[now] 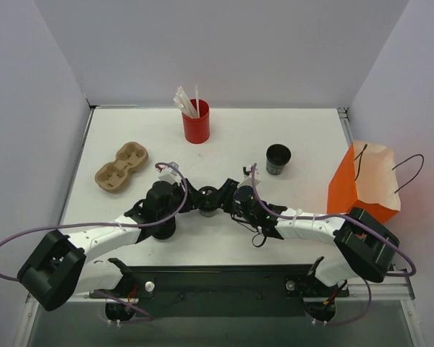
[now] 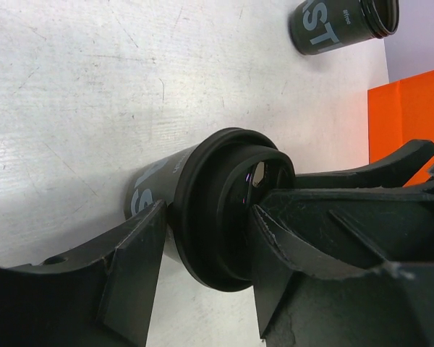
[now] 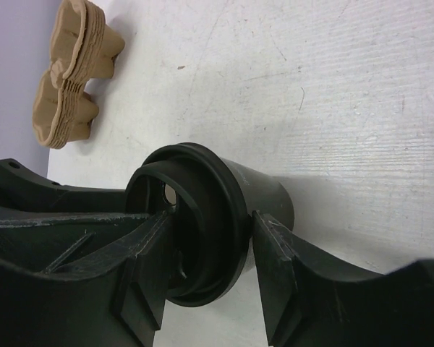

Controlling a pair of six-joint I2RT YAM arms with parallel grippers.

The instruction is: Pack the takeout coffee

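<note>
Takeout coffee cup (image 2: 210, 181) stood upright mid-table with its black lid on, directly between the two arms. Left gripper (image 2: 208, 211) and right gripper (image 3: 212, 217) both came at it from opposite sides, jaws part-open and straddling the lid. One right finger sat against the lid rim, but I couldn't tell whether either claw was actually clamped. My read: one arm steadied the cup while the other seated or took hold of the lid. A second cup (image 1: 278, 159) stood further back with no lid, apart from both arms. The orange bag (image 1: 362, 189) stood open at the right edge, nearest the right arm, so loading probably falls to that side. The pulp carrier (image 1: 121, 167) lay to the left, and the red cup (image 1: 196, 124) of straws stood at the back. Table (image 1: 304, 130) was white and scuffed, boxed in by plain pale walls (image 1: 224, 50).
</note>
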